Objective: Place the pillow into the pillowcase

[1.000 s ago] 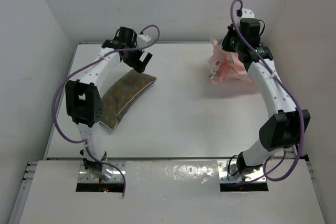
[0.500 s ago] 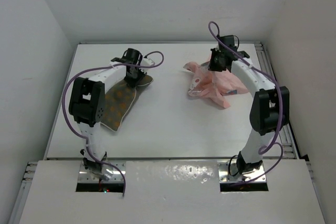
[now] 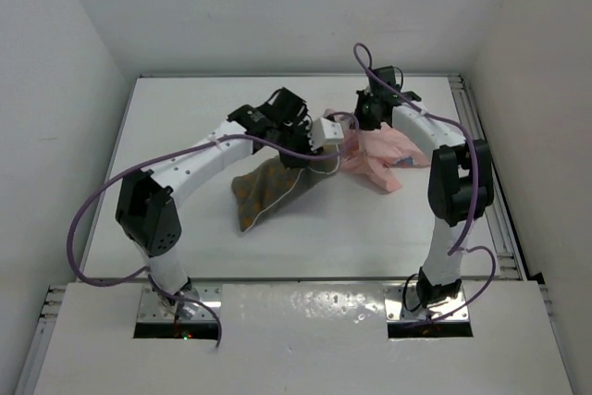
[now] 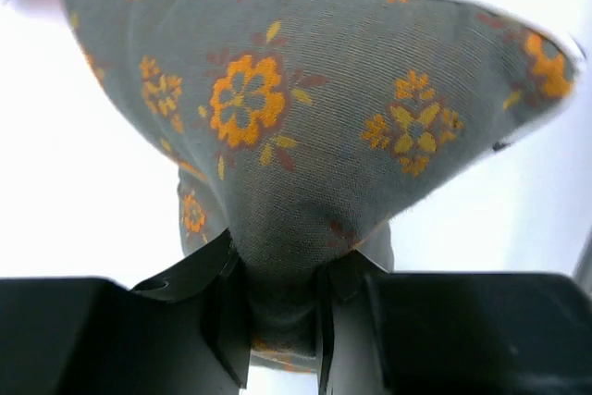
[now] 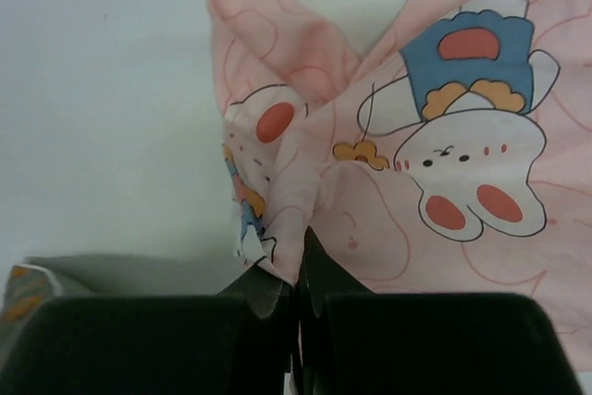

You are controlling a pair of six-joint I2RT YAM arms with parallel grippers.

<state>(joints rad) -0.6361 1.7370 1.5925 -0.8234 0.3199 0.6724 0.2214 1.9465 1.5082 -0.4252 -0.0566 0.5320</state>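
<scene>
From my console, the left gripper [image 4: 277, 295] is clamped on a bunched end of the pillow [image 4: 305, 108], with cloth squeezed between the jaws. The right gripper [image 5: 296, 270] is pressed together on a thin fold of the pillowcase [image 5: 444, 136]. In the overhead view the pillow sits about mid-worktop, a little toward the far edge. Its gripped end is raised and just beside the pillowcase, while its other end trails back toward the near left, on or close to the worktop [image 3: 305, 238]. The pillowcase lies crumpled toward the far right, short of that corner, with the right gripper at the side facing the pillow. I'd say both grasps are done and the two things are brought close, but none of the pillow is inside the case yet. I can't tell whether the fold I'm pinching is one lip of the opening or just a wrinkle, and I see no open mouth in any view. What's left, as I read it, is to find and spread the opening, feed the pillow's leading end in, then draw the case along its full length. The thin cloth looks apt to bunch up rather than slide.
</scene>
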